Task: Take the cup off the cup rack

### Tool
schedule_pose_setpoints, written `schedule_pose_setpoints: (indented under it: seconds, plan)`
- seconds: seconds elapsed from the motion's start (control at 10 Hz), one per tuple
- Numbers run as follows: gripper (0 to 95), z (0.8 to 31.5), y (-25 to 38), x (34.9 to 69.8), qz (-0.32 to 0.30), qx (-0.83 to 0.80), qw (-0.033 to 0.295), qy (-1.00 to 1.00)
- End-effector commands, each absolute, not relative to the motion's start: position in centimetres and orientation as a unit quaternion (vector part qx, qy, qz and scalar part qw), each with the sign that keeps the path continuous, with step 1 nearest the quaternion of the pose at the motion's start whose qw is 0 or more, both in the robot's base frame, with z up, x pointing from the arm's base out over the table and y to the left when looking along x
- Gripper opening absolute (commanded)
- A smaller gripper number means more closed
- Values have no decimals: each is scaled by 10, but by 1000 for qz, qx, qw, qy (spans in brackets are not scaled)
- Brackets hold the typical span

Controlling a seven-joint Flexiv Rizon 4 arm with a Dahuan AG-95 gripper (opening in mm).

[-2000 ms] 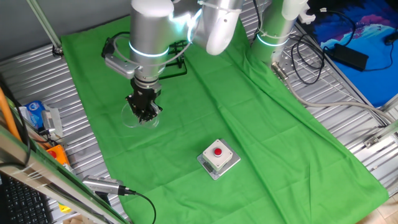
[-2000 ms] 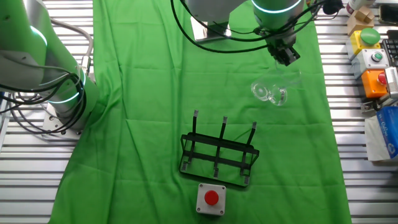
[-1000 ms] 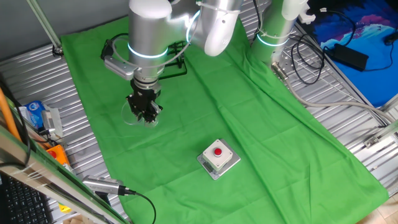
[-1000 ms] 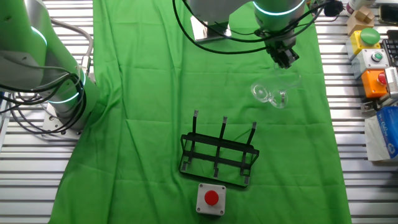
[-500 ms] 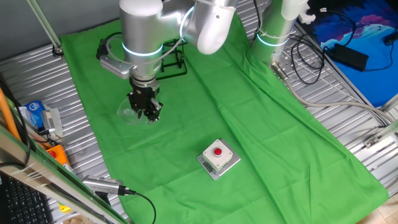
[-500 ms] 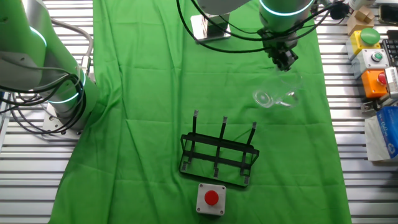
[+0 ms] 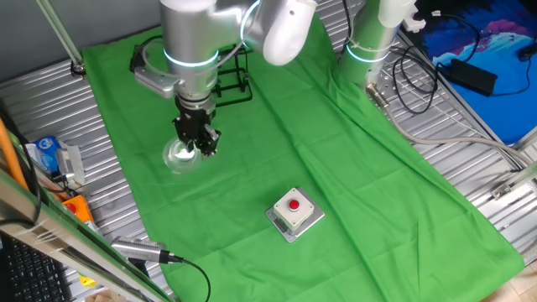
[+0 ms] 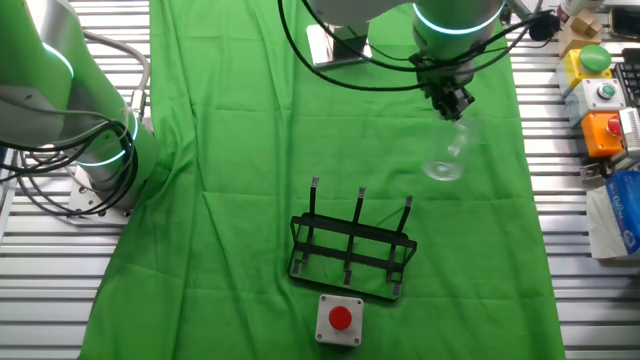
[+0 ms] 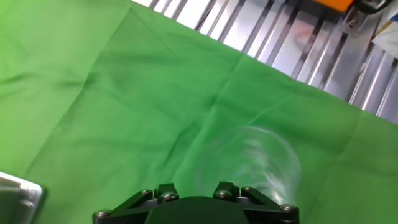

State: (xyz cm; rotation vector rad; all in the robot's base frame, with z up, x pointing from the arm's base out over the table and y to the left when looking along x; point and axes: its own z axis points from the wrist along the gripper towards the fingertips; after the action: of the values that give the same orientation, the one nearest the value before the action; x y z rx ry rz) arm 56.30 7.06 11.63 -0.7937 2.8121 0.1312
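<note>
The cup [image 8: 443,158], a clear glass mug, hangs tilted just over the green cloth, right of the cloth's middle, apart from the cup rack [image 8: 352,245]. My gripper [image 8: 455,103] sits at the cup's upper end, fingers partly open around it. In one fixed view the gripper [image 7: 198,144] is at the right edge of the cup [image 7: 179,154], and the rack [image 7: 232,79] stands behind the arm, partly hidden. The hand view shows the cup [image 9: 252,163] close in front of the gripper's black housing [image 9: 196,208]; the fingertips show at the bottom edge there.
A grey box with a red button [image 8: 340,318] sits in front of the rack, nearer the cloth's edge [image 7: 294,210]. Control boxes [image 8: 600,95] and a blue packet [image 8: 615,215] lie on the slatted metal table to the right. A second arm's base [image 8: 100,150] stands left.
The gripper has moved slightly sideways and turned. The cup, lying on its side before, has swung with it into a more upright, tilted pose.
</note>
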Motion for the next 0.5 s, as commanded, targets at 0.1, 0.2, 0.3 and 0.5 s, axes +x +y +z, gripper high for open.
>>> schedule_pose_setpoints:
  seconds: [0.1, 0.2, 0.3, 0.5]
  plan:
    - [380, 111, 65, 564, 38, -293, 113, 949]
    - [380, 111, 65, 565, 34, -298, 112, 947]
    - [380, 110, 65, 566, 32, -300, 111, 947]
    - [380, 108, 69, 575, 34, -305, 111, 945]
